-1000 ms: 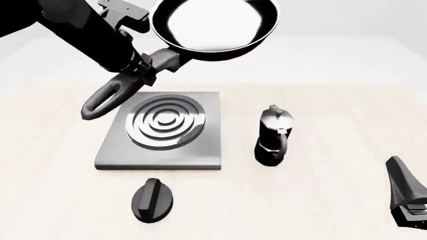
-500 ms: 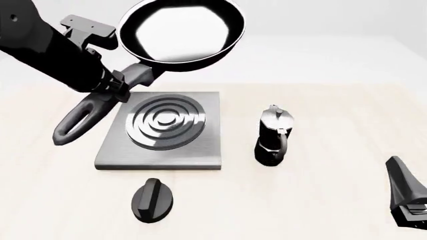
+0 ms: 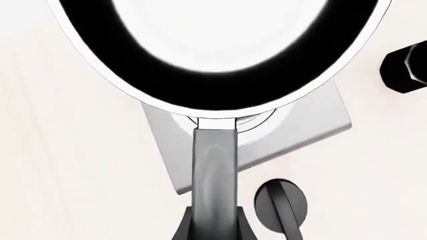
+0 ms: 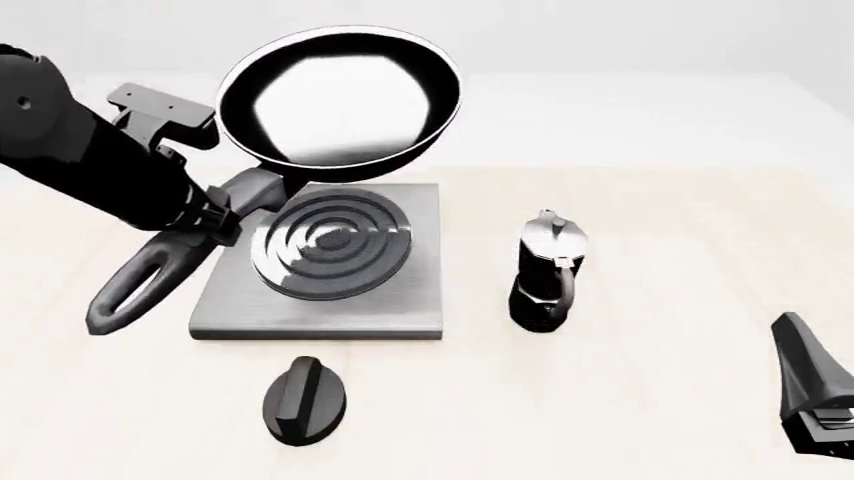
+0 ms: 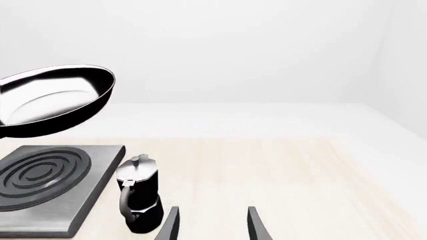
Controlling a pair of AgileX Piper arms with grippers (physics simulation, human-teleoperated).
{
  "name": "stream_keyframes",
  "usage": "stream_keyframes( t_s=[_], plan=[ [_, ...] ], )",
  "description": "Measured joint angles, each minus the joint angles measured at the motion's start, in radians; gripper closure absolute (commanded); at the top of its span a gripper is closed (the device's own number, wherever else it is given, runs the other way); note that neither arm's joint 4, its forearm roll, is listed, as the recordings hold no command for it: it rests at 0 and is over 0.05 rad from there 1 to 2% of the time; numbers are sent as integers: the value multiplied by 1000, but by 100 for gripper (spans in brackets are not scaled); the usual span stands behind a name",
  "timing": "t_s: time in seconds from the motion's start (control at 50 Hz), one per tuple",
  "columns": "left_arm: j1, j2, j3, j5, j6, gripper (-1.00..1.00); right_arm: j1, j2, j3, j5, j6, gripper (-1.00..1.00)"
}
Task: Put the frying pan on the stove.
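In your left wrist view, the frying pan (image 3: 220, 45) hangs above the stove (image 3: 293, 132), its handle (image 3: 215, 175) running back between the left gripper's fingers, which are clamped on it. The pan hides most of the stove's rings, and the fingertips are cut off by the frame edge.

In the front view, you have the pan (image 4: 340, 105) lifted, over the stove's (image 4: 320, 262) far edge and not yet set down; lowering and releasing remain. The left gripper (image 4: 220, 210) is clearly visible, clamped on the handle.

In the right wrist view, the right gripper (image 5: 210, 224) idles with fingers apart on the desk (image 5: 300, 175) side, near the moka pot (image 5: 138, 197). The pan (image 5: 53, 106) is clearly airborne here.
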Motion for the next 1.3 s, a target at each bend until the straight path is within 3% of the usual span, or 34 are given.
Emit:
stream_keyframes(
  t_s=[0.62, 1.3],
  plan=[
    [35, -85, 200, -74, 31, 100, 0, 0, 0, 0, 0, -100],
    [64, -142, 329, -119, 40, 100, 0, 0, 0, 0, 0, -100]
  ],
)
